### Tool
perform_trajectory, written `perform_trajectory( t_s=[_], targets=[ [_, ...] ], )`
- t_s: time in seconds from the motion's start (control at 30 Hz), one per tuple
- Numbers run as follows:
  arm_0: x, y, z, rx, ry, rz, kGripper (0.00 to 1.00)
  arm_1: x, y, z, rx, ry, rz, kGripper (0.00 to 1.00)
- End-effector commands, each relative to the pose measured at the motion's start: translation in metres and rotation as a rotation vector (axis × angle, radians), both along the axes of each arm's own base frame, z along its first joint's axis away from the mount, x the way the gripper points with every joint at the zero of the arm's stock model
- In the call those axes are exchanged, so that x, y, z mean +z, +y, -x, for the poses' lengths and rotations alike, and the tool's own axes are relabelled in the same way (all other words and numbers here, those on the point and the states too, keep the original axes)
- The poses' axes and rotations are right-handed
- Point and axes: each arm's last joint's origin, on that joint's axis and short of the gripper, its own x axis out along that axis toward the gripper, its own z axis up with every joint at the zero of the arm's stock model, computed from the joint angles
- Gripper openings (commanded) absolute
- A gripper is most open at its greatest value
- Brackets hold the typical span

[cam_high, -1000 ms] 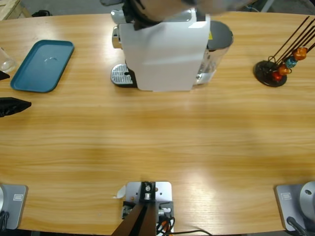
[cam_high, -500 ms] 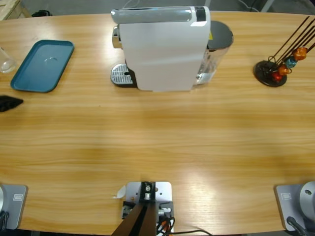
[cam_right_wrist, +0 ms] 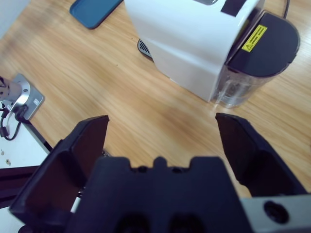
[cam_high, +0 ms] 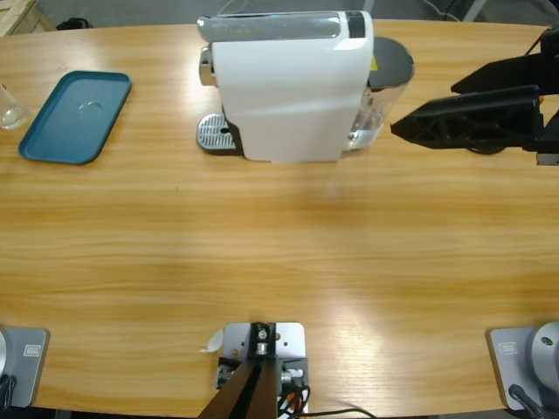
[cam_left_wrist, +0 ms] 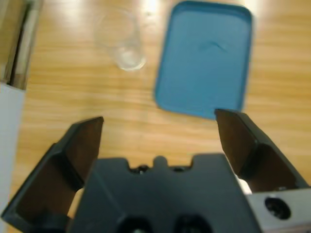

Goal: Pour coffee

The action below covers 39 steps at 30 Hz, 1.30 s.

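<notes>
Two grippers show, both with jaws spread wide and nothing between them. The right gripper (cam_high: pixel 397 131) comes in from the table's three o'clock edge in the high view, its black jaws pointing toward nine o'clock and hanging just beside the coffee machine's water tank (cam_high: pixel 387 83); in the right wrist view the right gripper (cam_right_wrist: pixel 163 126) looks down on the white coffee machine (cam_right_wrist: pixel 194 39) and its dark-lidded tank with a yellow label. The left gripper (cam_left_wrist: pixel 160 131) appears only in its own wrist view, held above bare wood, with a clear glass tumbler (cam_left_wrist: pixel 120 41) at about eleven o'clock of the jaws and a blue tray (cam_left_wrist: pixel 204 58) at about one o'clock, the two lying near each other but apart. In the high view the glass tumbler (cam_high: pixel 10 108) stands at the table's far nine o'clock edge, just beside the blue tray (cam_high: pixel 74 116). The glass looks empty, though the blur may hide a little coffee. The machine's drip grate (cam_high: pixel 212 133) faces nine o'clock, well apart from the tray.
</notes>
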Motion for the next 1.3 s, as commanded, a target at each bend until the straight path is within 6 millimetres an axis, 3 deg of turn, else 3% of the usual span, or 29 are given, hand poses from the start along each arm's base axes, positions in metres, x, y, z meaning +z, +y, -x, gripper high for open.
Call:
perform_trajectory(
  t_s=[0.03, 0.3, 0.43, 1.1, 1.3],
  targets=[
    [-0.038, 0.025, -0.053, 0.143, 0.065, -0.118, 1.0, -0.016, 0.006, -0.007, 0.021, 0.057, 0.035, 1.0],
    [-0.073, 0.053, -0.117, 0.171, 0.012, -0.121, 1.0, -0.029, 0.011, -0.011, 0.039, 0.104, 0.064, 1.0],
    [-0.088, 0.057, -0.135, 0.145, 0.027, -0.086, 1.0, -0.032, 0.015, -0.017, 0.032, 0.122, 0.071, 1.0],
    [-0.114, 0.067, -0.16, 0.142, 0.054, -0.064, 0.997, -0.041, 0.021, -0.028, 0.032, 0.156, 0.071, 1.0],
    [-0.12, 0.067, -0.163, 0.121, 0.057, -0.023, 0.904, -0.042, 0.022, -0.029, 0.032, 0.161, 0.071, 1.0]
  ],
)
